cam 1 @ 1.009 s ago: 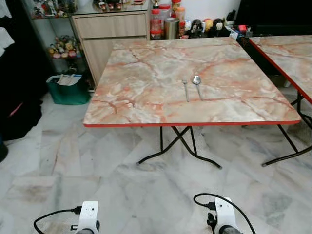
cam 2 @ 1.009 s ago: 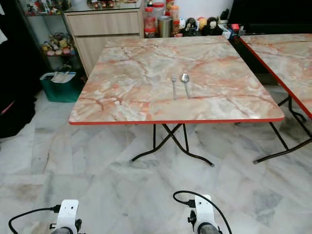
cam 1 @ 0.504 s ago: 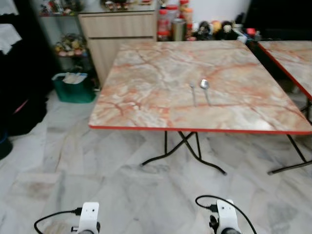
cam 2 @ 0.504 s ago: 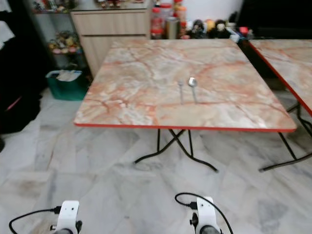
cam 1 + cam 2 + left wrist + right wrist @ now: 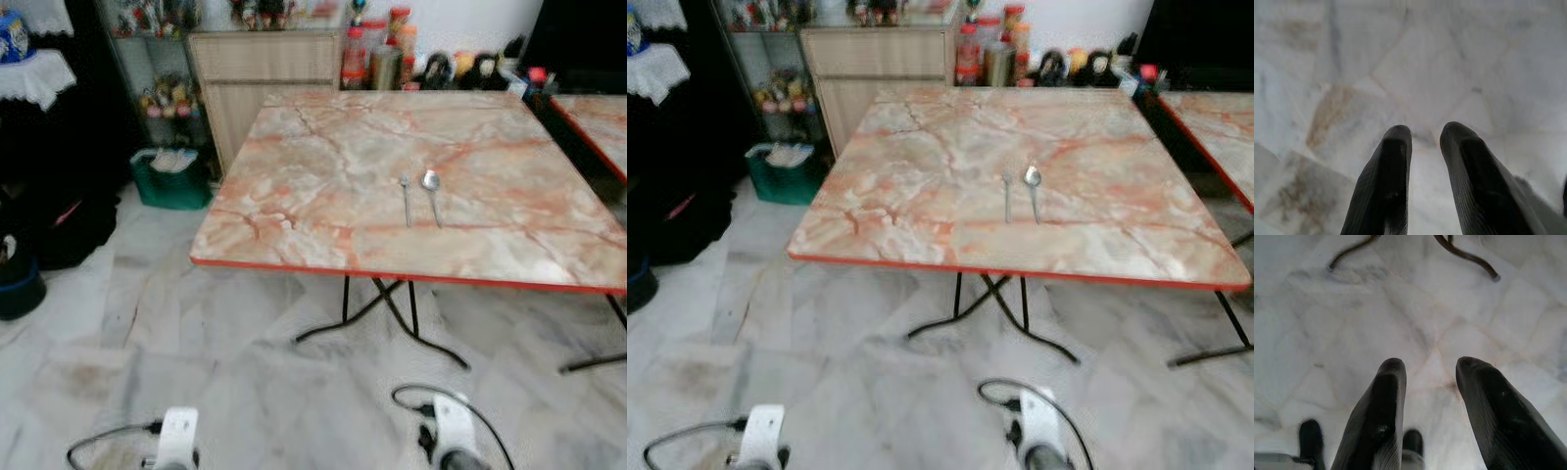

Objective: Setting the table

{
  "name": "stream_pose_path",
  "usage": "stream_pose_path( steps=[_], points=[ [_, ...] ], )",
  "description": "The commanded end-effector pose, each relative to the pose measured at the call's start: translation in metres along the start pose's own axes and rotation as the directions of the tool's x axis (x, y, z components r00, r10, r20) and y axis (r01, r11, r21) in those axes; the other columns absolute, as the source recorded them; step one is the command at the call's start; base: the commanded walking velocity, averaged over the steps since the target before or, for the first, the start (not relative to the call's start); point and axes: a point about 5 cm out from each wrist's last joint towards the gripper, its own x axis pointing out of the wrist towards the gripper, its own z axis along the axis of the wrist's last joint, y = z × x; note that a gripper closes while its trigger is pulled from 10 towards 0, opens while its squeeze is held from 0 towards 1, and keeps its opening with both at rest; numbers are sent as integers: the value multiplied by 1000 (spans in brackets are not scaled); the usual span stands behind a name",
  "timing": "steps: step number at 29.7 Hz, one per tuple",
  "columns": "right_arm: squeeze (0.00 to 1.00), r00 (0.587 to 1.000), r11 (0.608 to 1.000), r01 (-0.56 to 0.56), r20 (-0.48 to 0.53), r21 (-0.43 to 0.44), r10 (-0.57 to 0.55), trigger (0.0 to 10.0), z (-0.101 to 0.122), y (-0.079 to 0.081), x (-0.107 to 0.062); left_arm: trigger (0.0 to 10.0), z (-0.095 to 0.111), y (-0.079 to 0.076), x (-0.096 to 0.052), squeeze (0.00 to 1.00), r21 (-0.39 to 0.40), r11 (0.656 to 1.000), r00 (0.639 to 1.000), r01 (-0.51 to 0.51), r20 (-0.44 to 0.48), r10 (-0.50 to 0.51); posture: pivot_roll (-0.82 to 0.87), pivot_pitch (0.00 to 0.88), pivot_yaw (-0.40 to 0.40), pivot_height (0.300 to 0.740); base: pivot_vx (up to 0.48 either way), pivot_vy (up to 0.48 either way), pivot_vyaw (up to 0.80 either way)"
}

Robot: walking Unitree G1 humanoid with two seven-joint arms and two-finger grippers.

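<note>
A square orange-marbled folding table point(image 5: 323, 186) with a red rim stands ahead of me. A metal fork point(image 5: 406, 199) and a spoon point(image 5: 432, 193) lie side by side on it, right of centre, handles toward me. Both arms hang low in front of the table, well short of it. The left gripper point(image 5: 1425, 134) is open over bare floor tiles and holds nothing. The right gripper point(image 5: 1431, 367) is open too, pointing at the floor near the table's black legs point(image 5: 1464, 254).
A second marbled table point(image 5: 598, 122) stands at the right. Behind the first table are a wooden cabinet point(image 5: 265, 69) and jars and bottles point(image 5: 377, 59). A green bin point(image 5: 176, 176) sits left of the table, beside dark shelving. The floor is pale marble tiles.
The whole picture has shifted and blurred, so the camera has turned left. Fork and spoon lie as before on the table. Both arms still hang low.
</note>
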Motion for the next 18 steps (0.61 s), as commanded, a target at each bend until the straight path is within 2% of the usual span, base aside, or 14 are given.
stream_pose_path(
  steps=[1, 18],
  points=[
    [0, 1000, 1000, 7, 10, 5, -7, 10000, 4, -1, 1, 10000, -5, 3, -1, 0, -5, 1000, 1000, -8, -22, 8, 32, 0, 33, 740, 322, 0, 0],
    [0, 1000, 1000, 21, 12, 18, -21, 10000, -1, -2, -1, 10000, -6, 3, -1, 0, 6, 1000, 1000, 2, -21, -2, 28, 0, 42, 740, 322, 0, 0]
  ],
)
